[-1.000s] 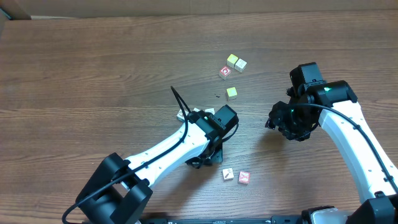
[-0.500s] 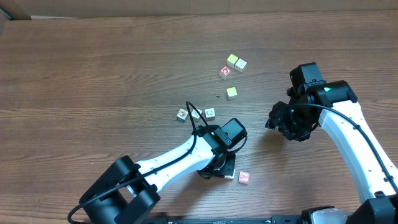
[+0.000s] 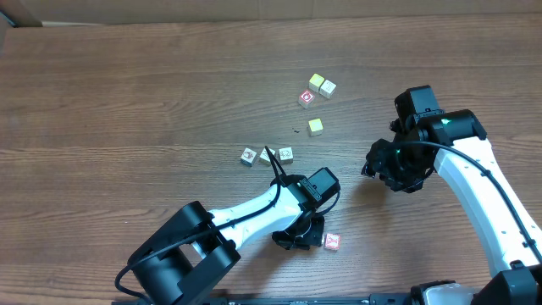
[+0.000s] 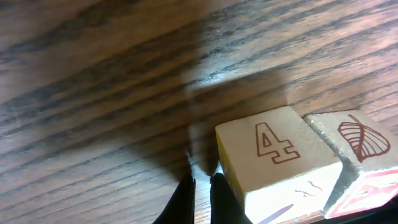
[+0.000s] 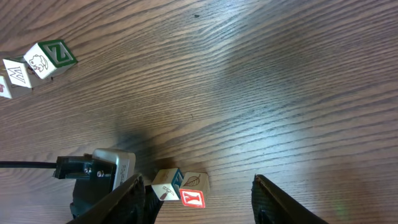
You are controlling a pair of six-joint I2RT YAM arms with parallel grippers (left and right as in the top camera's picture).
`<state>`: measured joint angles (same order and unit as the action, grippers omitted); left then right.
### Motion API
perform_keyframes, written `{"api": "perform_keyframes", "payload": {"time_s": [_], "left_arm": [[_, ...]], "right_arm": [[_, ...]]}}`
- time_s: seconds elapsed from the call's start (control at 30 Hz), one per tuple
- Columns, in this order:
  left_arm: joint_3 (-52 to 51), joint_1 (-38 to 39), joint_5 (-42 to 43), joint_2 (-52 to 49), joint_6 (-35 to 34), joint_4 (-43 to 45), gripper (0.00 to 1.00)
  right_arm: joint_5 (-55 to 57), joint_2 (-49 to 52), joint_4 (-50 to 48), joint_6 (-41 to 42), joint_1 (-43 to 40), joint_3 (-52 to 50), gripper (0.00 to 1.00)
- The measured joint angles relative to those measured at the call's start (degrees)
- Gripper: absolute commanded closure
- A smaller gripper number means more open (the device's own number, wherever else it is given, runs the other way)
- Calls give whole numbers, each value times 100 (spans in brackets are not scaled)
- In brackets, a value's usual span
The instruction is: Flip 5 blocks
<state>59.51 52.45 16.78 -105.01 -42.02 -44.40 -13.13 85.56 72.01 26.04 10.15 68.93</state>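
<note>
White left arm (image 3: 254, 206), stretched low — jaws closed

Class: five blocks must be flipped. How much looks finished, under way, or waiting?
Done: nothing shows which cubes are already turned. In hand: the left gripper, shut, tips at the edge of the pale wooden cube printed with a red 4, beside a leaf-printed cube. Left: the row of three pale printed cubes lies apart; the right gripper hangs open, empty.
</note>
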Motion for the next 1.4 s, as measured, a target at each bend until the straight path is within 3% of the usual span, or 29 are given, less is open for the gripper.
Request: {"api": "perform_keyframes", "payload": {"time_s": [0.47,1.4], "left_arm": [[2,-481,-44,0,146,90,96],[0,-481,175,-9,839,422,96]], "right_arm": [[2,0,26,-20,0,0,44],[0,0,20,-59,0,0,44]]}}
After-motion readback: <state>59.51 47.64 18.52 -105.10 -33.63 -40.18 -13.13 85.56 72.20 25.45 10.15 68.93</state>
